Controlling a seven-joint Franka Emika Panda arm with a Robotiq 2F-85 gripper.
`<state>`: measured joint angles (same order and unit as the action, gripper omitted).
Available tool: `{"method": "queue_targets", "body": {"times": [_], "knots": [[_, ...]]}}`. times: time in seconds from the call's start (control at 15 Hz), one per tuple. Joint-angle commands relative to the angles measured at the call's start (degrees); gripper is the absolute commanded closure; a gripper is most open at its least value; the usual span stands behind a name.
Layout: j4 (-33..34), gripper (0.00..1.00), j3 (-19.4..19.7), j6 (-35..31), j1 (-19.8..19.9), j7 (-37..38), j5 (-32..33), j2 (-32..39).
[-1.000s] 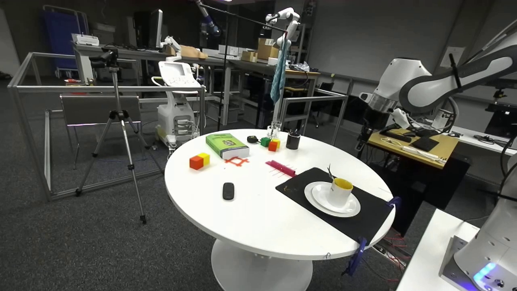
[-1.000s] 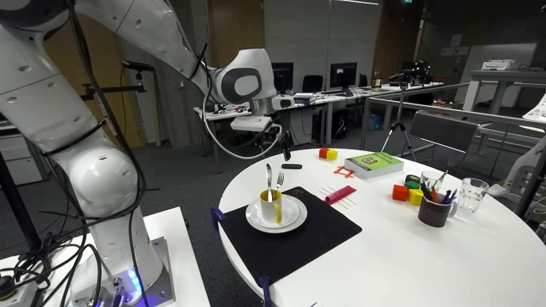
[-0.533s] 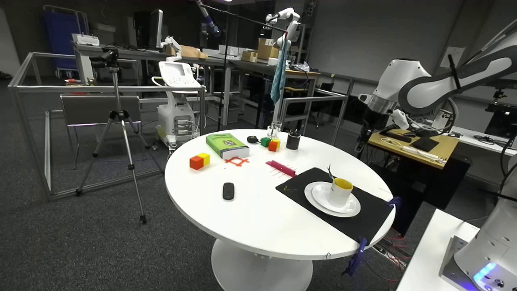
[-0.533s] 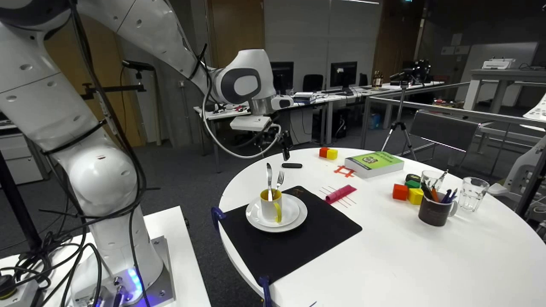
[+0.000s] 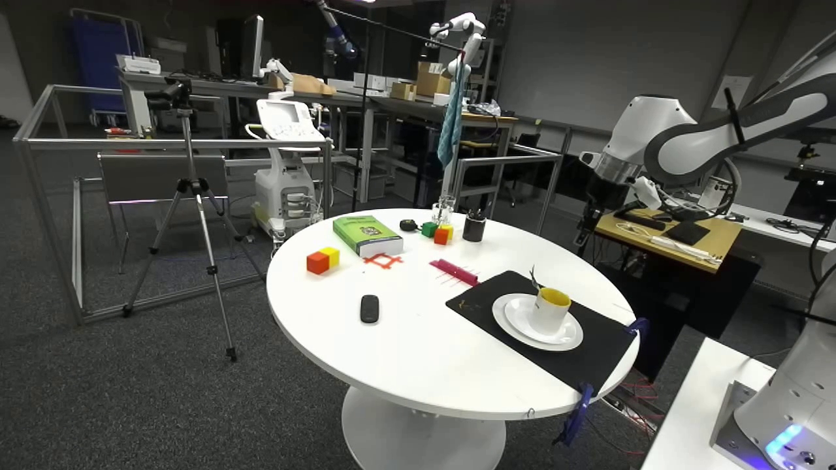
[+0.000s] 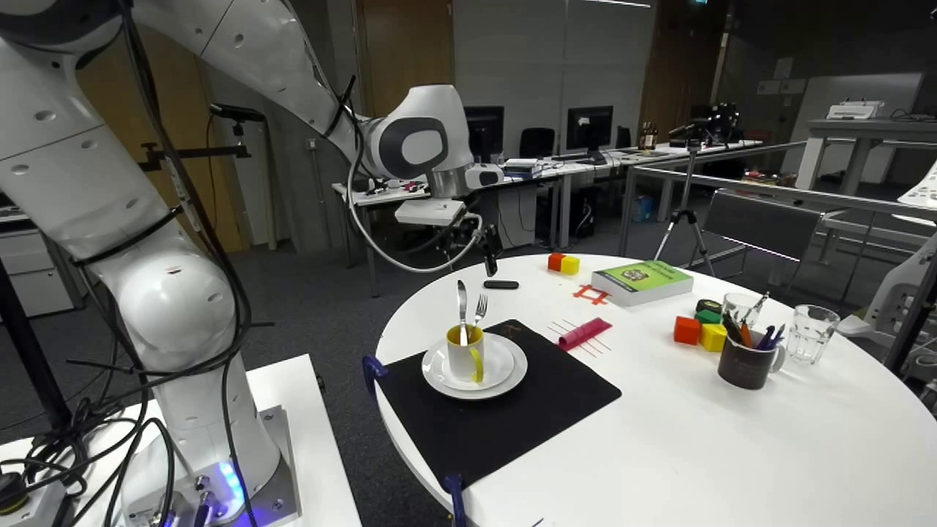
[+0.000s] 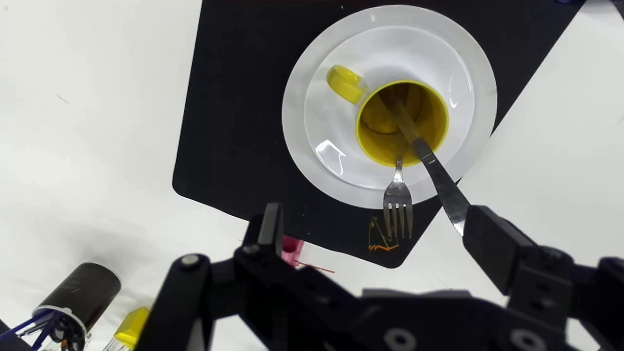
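Observation:
My gripper is open with nothing between its fingers, hanging above the table in both exterior views. Nearest to it is a white cup with a yellow inside and handle, upright on two stacked white plates. A knife and a fork lean out of the cup, the fork with its tines up. In the wrist view the knife's end passes behind the right finger; an exterior view shows the gripper apart from the cutlery. A black mat lies under the plates.
Blue clamps grip the mat at the table edge. Around the white table stand a pink roll, black case, green book, red block, yellow block, dark pen mug and glass.
The arm and gripper hold still in both exterior views. The cup, cutlery and other table objects stay where they were.

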<state>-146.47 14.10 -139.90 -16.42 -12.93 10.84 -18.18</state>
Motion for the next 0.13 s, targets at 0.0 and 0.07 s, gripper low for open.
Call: {"method": "queue_targets", "body": {"times": [0.0,0.07], "knots": [[0.0,0.00,-4.8,-0.1,4.7,-1.7,-2.4,0.3],[0.0,0.00,-4.8,-0.1,4.7,-1.7,-2.4,0.3]]}}
